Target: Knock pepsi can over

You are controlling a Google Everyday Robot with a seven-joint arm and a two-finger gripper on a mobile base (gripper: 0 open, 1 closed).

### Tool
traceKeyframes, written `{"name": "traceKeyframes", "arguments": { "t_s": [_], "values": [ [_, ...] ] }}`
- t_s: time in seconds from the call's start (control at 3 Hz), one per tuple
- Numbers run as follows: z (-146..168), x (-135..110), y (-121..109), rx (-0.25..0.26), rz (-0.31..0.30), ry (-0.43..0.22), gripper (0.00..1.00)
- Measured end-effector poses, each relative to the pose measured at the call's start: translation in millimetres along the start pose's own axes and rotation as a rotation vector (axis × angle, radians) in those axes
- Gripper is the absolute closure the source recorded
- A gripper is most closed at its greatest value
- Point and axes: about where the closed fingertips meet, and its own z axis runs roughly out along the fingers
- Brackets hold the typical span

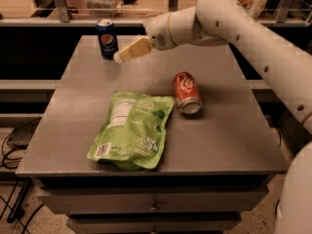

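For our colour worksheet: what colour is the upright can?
Navy blue pepsi can, camera view; hand hovers beside it.

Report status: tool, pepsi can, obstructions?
Tool close beside pepsi can, contact unclear. Can upright at far edge of table. Coca-Cola can and green pouch lie off the path.

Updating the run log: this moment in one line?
pepsi can upright, far-left corner | claw close beside it, camera-right, contact unclear | knock not yet done
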Motion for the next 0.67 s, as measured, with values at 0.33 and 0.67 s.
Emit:
{"name": "traceKeyframes", "arguments": {
  "t_s": [0.33, 0.67],
  "values": [
    [32, 2, -12, 0.009, 0.007, -0.018, 0.0],
    [59, 3, -25, 0.027, 0.017, -0.038, 0.0]
  ]
}}
